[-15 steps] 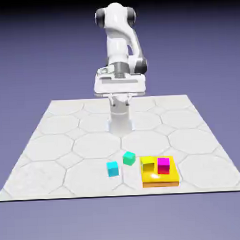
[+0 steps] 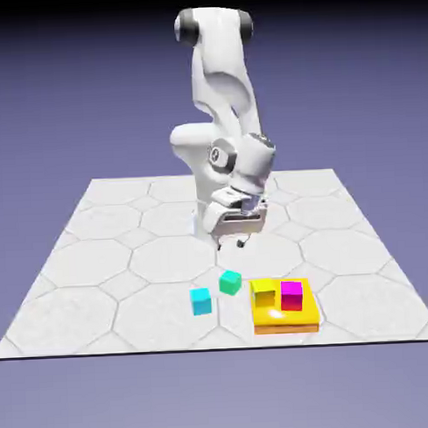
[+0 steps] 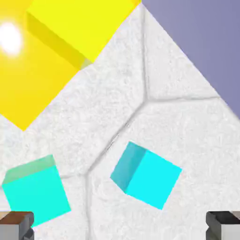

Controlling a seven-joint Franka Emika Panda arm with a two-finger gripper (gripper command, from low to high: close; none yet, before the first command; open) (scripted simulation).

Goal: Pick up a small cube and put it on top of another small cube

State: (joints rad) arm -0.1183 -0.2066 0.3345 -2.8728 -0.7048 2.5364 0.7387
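Observation:
The small green-teal cube (image 2: 229, 282) lies on the tabletop, just left of the yellow block. In the hand view it shows at the lower left (image 3: 35, 190), close to the left fingertip. The magenta-pink cube (image 2: 292, 295) sits on the yellow block, beside a yellow cube (image 2: 265, 294); the hand view does not show it. My gripper (image 2: 232, 245) hangs open above the table, behind the green-teal cube and apart from it. Its two grey fingertips (image 3: 16, 225) stand wide at the hand view's bottom edge, with nothing between them (image 3: 119, 227).
A bluer cyan cube (image 2: 200, 300) lies to the exterior view's left of the green-teal one, mid-frame in the hand view (image 3: 146, 176). The flat yellow block (image 2: 297, 319) fills that view's upper left (image 3: 33, 79). The table's front edge is close in front of the cubes.
The arm has bent forward and down. The hand has dropped from high near the base to low over the table, tilted, closer to the cubes. No cube has moved.

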